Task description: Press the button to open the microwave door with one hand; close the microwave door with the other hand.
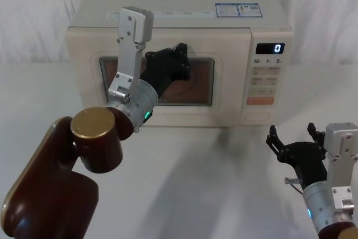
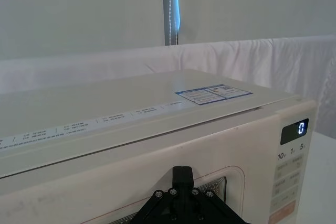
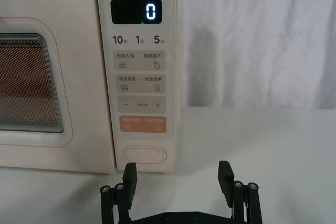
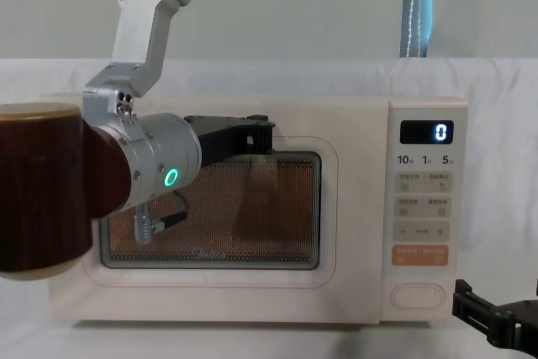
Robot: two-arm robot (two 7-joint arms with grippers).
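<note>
Door point(image 1: 218, 90) slightly ajar; left hand point(image 1: 180, 59) at window, right hand point(image 1: 296, 141) open.

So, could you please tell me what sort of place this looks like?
Probably a robot test setup rather than a home kitchen: a lone microwave sits on a white-draped table, white cloth hangs behind it, and the left gripper is at its door while the right gripper faces the button.

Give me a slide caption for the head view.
Left claw at the nearly shut microwave door; open right claw waits on the table below the button.
</note>
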